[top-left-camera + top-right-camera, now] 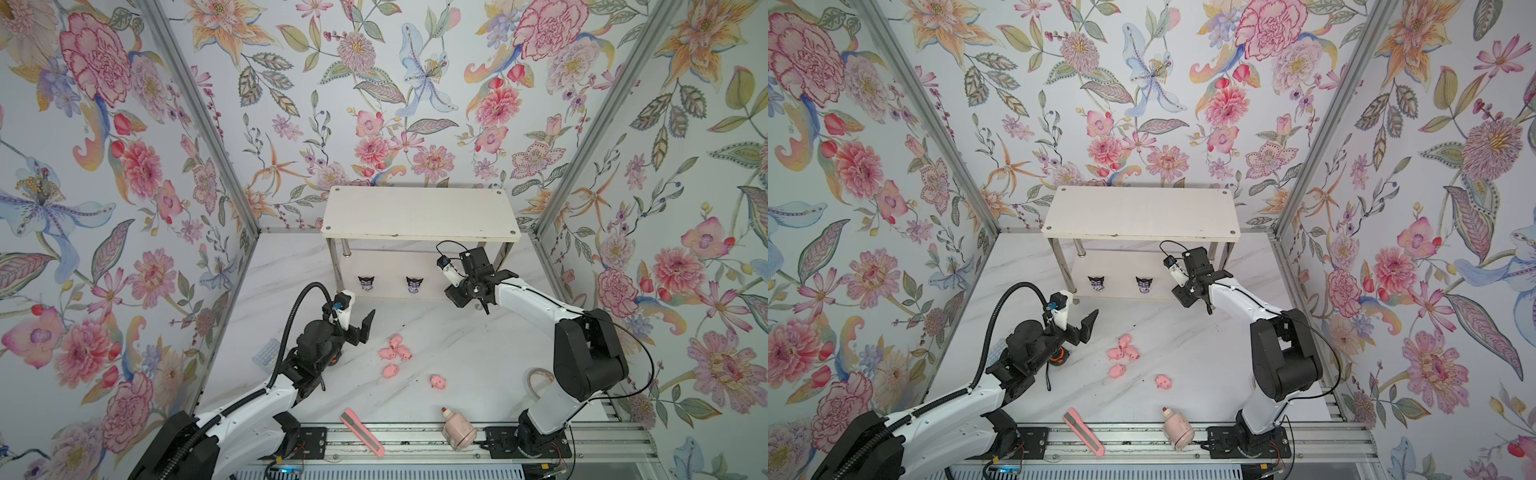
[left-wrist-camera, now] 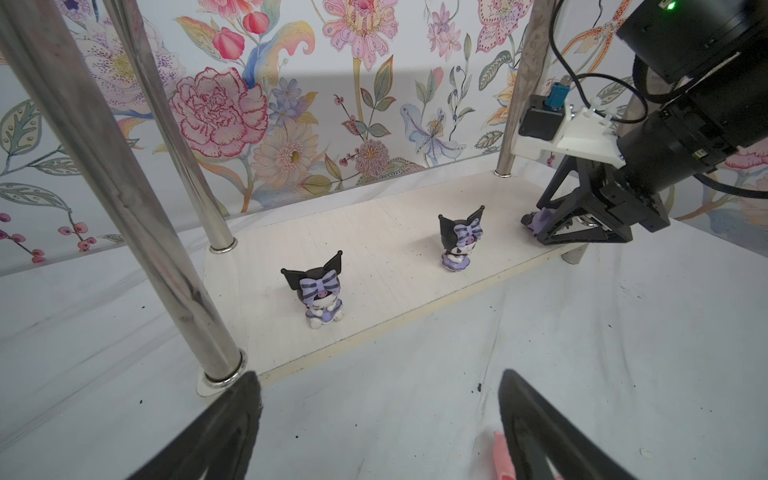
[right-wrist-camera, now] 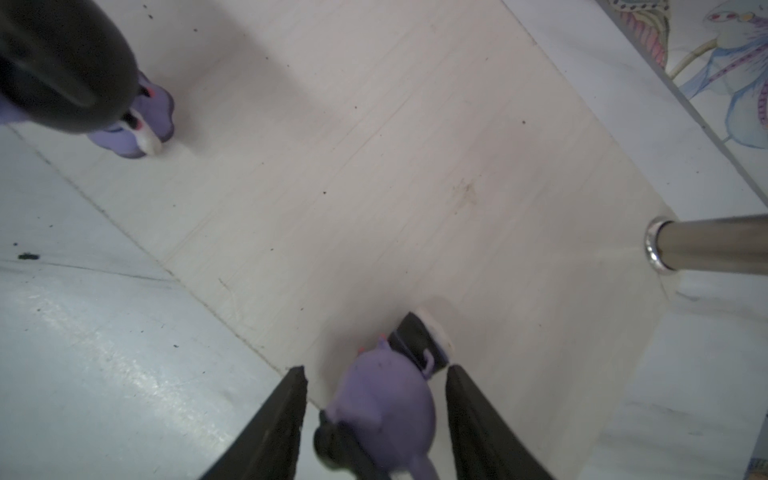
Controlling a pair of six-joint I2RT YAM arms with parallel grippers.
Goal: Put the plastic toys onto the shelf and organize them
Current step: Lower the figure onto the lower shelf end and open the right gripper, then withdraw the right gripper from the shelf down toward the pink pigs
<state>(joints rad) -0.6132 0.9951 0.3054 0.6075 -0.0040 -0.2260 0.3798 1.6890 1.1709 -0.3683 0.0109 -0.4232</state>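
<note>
Shelf point(image 1: 419, 216): white two-tier rack, matte flat boards on four glossy chrome tube legs, upper centre of both top views against the floral back wall. Tabletop point(image 1: 457, 332): smooth, pale, grey-veined marble look. Right gripper point(image 3: 376, 370): black tapered jaws parted under the top board at the lower board's right end, a narrow gap on each side of the third figurine point(image 3: 386, 403); its arm screens that corner in both top views. Left gripper point(image 2: 378, 415): jaws spread wide, holding nothing, above the tabletop before the shelf's front left leg. Bottle point(image 1: 457, 430): pale pink, red cap, on its side, lower centre-right. Box cutter point(image 1: 361, 432): long, pink, lower centre. Left figurine point(image 2: 320, 291) and middle figurine point(image 2: 461, 241): glossy moulded plastic, black horned heads, striped purple bows, purple-white bodies, upright on the lower board, well apart. Pig figures point(image 1: 386, 354): five, rounded, pink, on the tabletop at centre; four clustered, a fifth pig point(image 1: 437, 381) apart at lower right.
</note>
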